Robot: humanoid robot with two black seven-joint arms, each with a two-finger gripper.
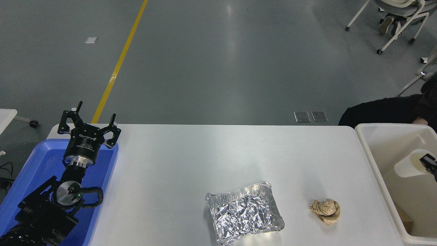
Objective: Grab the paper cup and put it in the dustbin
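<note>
Nearest, foil tray [244, 212] and paper ball [325, 211] lie by the table's [205, 153] near edge. Rightward, my right gripper [431, 163] pinches the cup [409, 163], tipped sideways inside the dustbin [370, 150]. Farther left, my left gripper [89, 123] hangs spread over the blue tray [37, 164].

One high head view, facing forward and down over white table [222, 153], floor beyond
</note>
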